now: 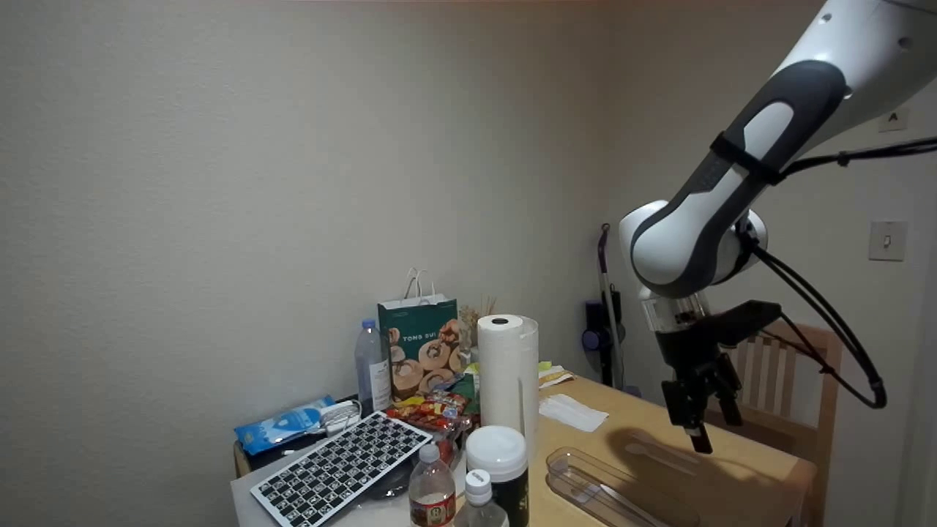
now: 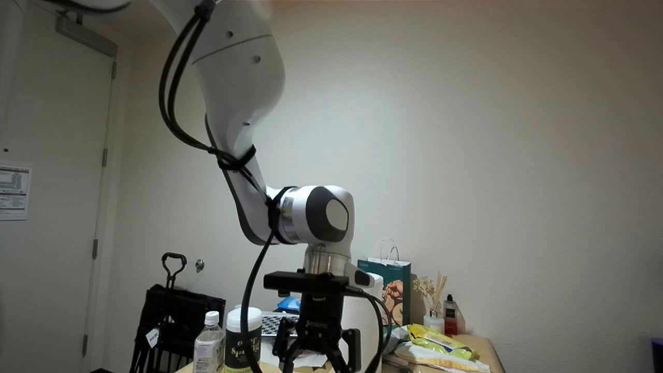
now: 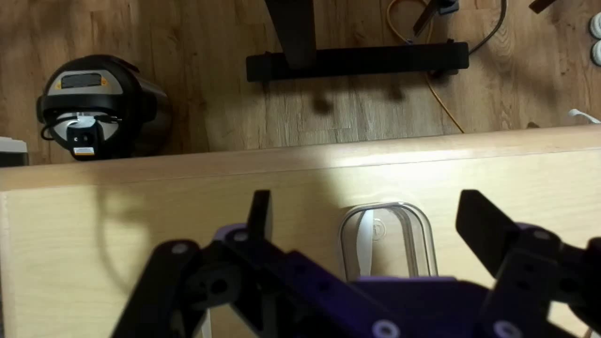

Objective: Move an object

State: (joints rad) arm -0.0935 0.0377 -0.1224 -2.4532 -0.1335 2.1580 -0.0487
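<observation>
Wrist view gives me the fingers (image 3: 483,230) spread wide, only air between them, hanging above the tabletop (image 3: 526,188). Seen through that gap, lower down, sits a clear container (image 3: 394,249) with a white knife (image 3: 365,239) inside; whether either is the object to be moved, I can't tell. The container's rounded end stops just short of the wooden edge (image 3: 300,158); past that I'm looking down at floor (image 3: 211,103). Pale wood shows along both its sides. In an exterior view, a paper towel roll (image 1: 501,373) and a white-lidded jar (image 1: 501,472) stand upright near it.
</observation>
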